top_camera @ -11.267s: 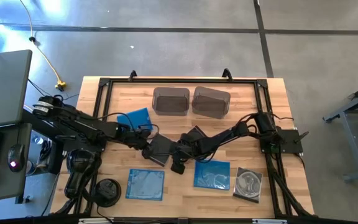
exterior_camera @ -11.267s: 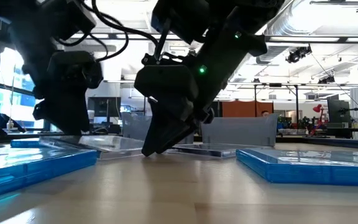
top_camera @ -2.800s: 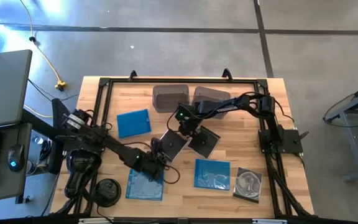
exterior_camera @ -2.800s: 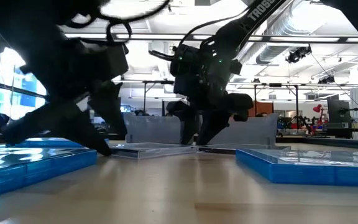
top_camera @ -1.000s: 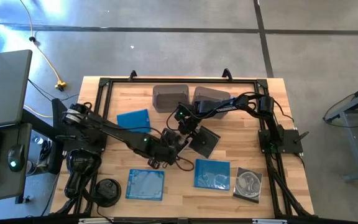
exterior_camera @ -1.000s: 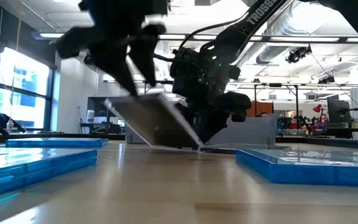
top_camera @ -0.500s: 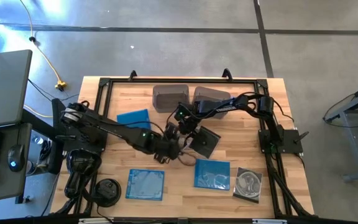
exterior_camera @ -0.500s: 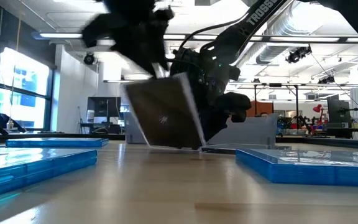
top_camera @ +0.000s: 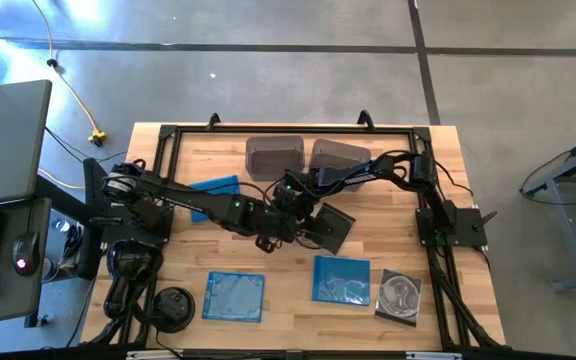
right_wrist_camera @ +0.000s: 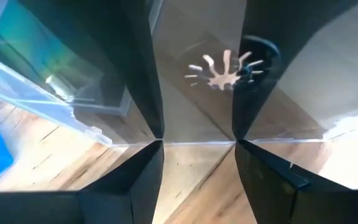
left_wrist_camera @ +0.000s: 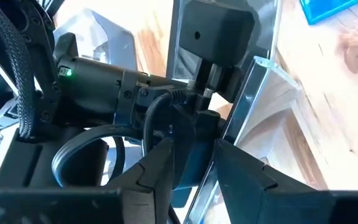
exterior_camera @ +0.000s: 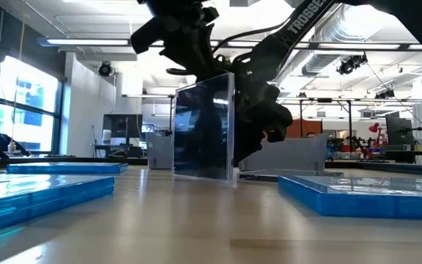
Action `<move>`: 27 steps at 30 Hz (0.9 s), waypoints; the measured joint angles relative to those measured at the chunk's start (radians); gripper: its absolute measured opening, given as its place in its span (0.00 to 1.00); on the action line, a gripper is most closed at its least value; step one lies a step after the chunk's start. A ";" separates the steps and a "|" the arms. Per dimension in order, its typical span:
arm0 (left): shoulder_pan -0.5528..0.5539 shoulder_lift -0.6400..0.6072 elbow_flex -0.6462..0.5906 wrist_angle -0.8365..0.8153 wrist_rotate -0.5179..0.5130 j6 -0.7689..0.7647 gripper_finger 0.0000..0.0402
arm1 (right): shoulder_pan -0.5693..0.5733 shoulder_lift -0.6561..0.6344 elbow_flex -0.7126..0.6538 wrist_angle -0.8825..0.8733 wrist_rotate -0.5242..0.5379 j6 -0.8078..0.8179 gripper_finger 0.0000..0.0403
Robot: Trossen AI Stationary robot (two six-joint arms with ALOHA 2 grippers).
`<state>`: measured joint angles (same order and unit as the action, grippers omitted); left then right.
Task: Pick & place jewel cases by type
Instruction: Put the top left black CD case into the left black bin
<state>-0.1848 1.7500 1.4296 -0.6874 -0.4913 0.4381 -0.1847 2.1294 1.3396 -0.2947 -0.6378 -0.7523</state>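
Along the near edge of the table (top_camera: pixel 438 150) lie two blue jewel cases (top_camera: pixel 235 297) and (top_camera: pixel 341 279), with a clear case holding a silver disc (top_camera: pixel 400 296) at the right. Mid-table, the left gripper (top_camera: pixel 273 228) pinches the top edge of a dark jewel case (exterior_camera: pixel 205 136) standing upright on its lower edge. Just right of it, the right gripper (top_camera: pixel 296 212) holds its part-open fingers (right_wrist_camera: pixel 135 74) low against the face of that case; a second dark case (top_camera: pixel 330 229) lies flat to the right. Farther left, a third blue case (top_camera: pixel 214 187). Two grey bins (top_camera: pixel 274 158) sit at the far edge
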 joint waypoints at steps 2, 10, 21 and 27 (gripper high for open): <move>-0.004 -0.008 -0.001 -0.001 -0.009 0.002 0.29 | 0.000 -0.001 0.000 0.000 0.004 -0.001 0.49; -0.014 -0.008 -0.003 0.043 0.023 0.009 0.29 | -0.001 -0.003 0.001 0.009 -0.067 -0.015 0.49; -0.019 -0.002 0.033 0.028 0.011 0.002 0.29 | -0.002 -0.007 0.004 0.044 -0.048 -0.011 0.49; -0.018 -0.008 0.132 -0.103 0.111 -0.118 0.29 | 0.012 -0.008 0.005 0.045 -0.056 -0.008 0.49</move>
<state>-0.2032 1.7420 1.5620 -0.7908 -0.3805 0.3205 -0.1723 2.1212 1.3441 -0.2497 -0.6940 -0.7605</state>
